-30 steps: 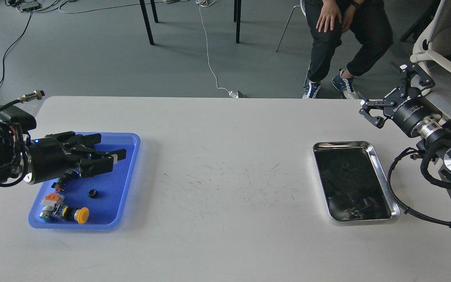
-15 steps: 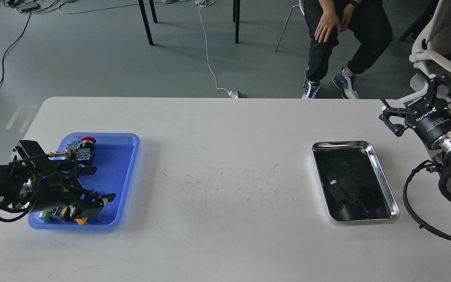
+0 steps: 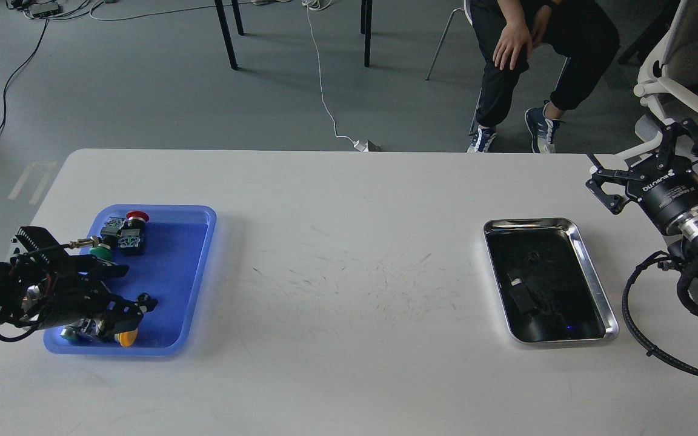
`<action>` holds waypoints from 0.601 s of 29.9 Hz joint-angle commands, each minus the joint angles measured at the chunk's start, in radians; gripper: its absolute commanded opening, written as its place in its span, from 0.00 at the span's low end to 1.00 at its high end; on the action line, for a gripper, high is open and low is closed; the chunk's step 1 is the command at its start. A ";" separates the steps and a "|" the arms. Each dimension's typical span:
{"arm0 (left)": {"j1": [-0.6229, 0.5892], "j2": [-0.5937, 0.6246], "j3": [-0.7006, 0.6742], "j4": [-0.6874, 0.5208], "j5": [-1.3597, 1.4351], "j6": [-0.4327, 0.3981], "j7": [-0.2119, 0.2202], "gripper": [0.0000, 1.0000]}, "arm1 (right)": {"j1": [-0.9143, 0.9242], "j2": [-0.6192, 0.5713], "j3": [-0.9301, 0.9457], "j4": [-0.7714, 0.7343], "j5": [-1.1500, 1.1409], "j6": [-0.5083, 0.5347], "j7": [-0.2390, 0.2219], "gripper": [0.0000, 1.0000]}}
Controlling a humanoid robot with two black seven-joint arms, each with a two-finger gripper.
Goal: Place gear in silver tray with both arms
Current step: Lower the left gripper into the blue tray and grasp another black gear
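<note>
My left gripper (image 3: 134, 306) is low in the blue plastic tray (image 3: 194, 266), fingers around the small black gear (image 3: 143, 298); whether they grip, I cannot tell. Right gripper (image 3: 640, 160) spread, empty beside the shiny silver metal tray (image 3: 591, 266).

The white bench (image 3: 349, 242) has fine dark scratches across its middle. A blue plastic tray (image 3: 194, 260) lies near its left edge, and the silver tray (image 3: 591, 266) lies well apart, near the right.
</note>
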 commanded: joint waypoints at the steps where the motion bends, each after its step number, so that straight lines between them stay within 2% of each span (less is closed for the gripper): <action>1: 0.009 -0.016 0.001 0.010 0.000 0.001 -0.002 0.80 | 0.000 0.000 -0.002 0.001 0.000 0.000 0.000 0.98; 8: 0.029 -0.022 0.001 0.041 0.002 0.013 -0.002 0.69 | 0.000 0.001 -0.002 0.001 -0.001 0.000 0.000 0.98; 11: 0.044 -0.025 0.002 0.053 0.005 0.021 -0.007 0.56 | 0.000 0.001 -0.002 0.003 -0.001 0.000 0.000 0.98; 18: 0.046 -0.025 0.015 0.067 0.011 0.024 -0.008 0.39 | 0.000 0.001 -0.004 0.003 -0.001 0.000 0.000 0.98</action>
